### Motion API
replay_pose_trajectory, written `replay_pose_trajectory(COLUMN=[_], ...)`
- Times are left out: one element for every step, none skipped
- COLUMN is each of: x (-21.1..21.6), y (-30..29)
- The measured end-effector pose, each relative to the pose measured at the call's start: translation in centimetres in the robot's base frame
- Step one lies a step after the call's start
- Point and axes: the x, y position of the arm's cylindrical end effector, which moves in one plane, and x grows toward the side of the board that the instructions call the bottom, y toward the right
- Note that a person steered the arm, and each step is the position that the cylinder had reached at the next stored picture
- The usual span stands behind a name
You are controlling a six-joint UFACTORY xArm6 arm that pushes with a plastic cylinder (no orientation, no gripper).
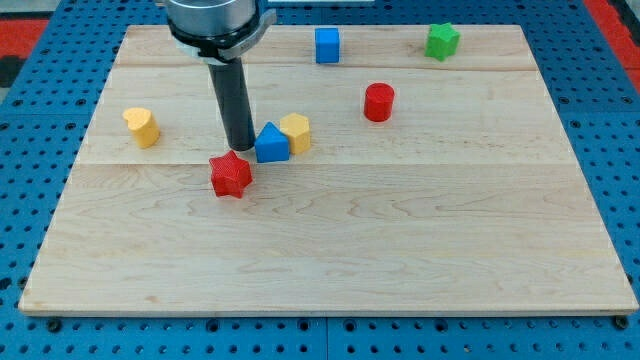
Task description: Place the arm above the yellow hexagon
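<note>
1. Rod only, no jaws to judge; my tip [241,148] sits just left of the blue triangle block [271,144], above the red star [231,175].
2. Yellow hexagon [296,132] touches the blue triangle block's right side, mid-board [400,250].
3. Yellow heart [142,127] far left.

Desk [400,260]: pale wood board, sits on a blue perforated plate [20,220]. Red star block [231,175] left of centre. Blue triangular block [271,143] just up-right of it, the two close, can't tell if touching. Yellow heart block [142,127] well apart near the view's left edge. Red cylinder [378,102] right of centre. Blue cube [327,45] near the top edge. Green star-like block [442,41] top right, apart from the cube.
</note>
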Motion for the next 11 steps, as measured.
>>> replay_pose_trajectory(x=[-0.8, -1.8, -2.4, -2.9, -3.0, -3.3, -3.7, -4.0, -4.0, -4.0, -4.0], y=[0.0, 0.0, 0.0, 0.0, 0.0, 0.0, 0.7, 1.4, 1.7, 1.9, 1.9])
